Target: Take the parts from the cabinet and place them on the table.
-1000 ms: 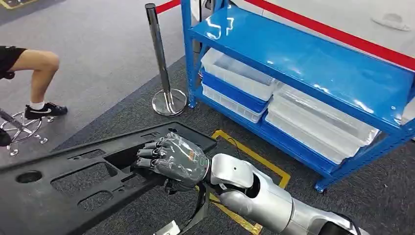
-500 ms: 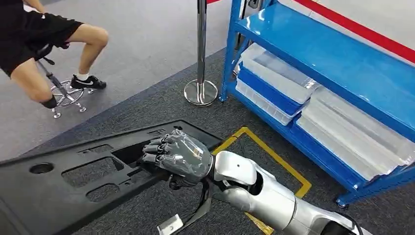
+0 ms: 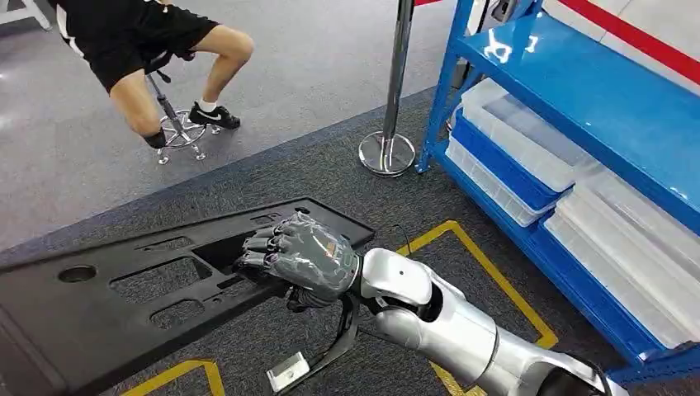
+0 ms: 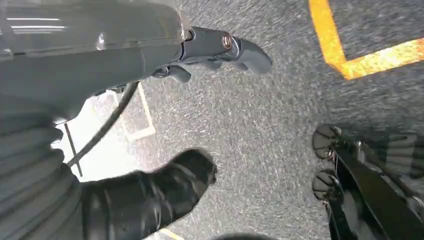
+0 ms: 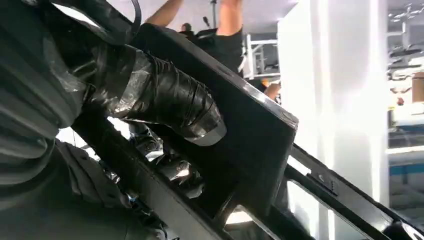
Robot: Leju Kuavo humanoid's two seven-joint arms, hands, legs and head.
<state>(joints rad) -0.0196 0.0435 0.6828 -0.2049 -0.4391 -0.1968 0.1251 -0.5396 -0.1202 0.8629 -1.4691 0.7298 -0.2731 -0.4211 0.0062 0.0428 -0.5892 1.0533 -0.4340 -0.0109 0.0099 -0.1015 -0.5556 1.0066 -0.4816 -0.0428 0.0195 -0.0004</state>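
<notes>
My right hand (image 3: 304, 266) grips the long black panel (image 3: 124, 301) through a cut-out at lower left of the head view; it looks stiff, light but unwieldy, best held nearer mid-length; my left hand (image 4: 150, 192) hangs with fingers apart, holding nothing.

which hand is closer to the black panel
Right. The right hand grips the black panel through a cutout; the left hand hangs over grey carpet, holding nothing.
</notes>
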